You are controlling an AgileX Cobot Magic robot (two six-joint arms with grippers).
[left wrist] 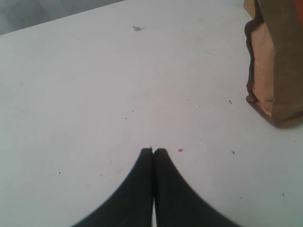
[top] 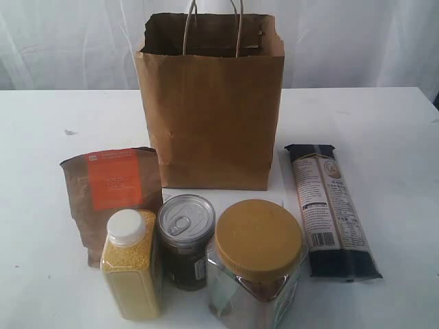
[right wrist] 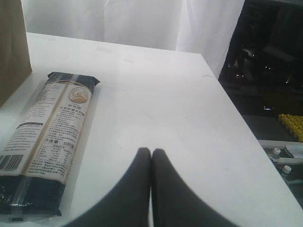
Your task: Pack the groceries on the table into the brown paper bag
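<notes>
The right gripper (right wrist: pixel 151 150) and left gripper (left wrist: pixel 153 150) are both pinched closed and empty. The pasta packet (right wrist: pixel 45 137) lies just beside the right one. The brown pouch (left wrist: pixel 279 71) stands well apart from the left.

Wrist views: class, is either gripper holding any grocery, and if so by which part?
Nothing is held. The left gripper and right gripper are both shut on nothing. The pasta packet lies free, apart from the right one.

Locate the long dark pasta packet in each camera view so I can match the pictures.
Exterior view: the long dark pasta packet lies flat at right, beside the brown paper bag.
Left wrist view: not in it.
Right wrist view: left part of the picture, flat on the table.
Shared landmark: the bag's edge beside the packet's far end.
</notes>
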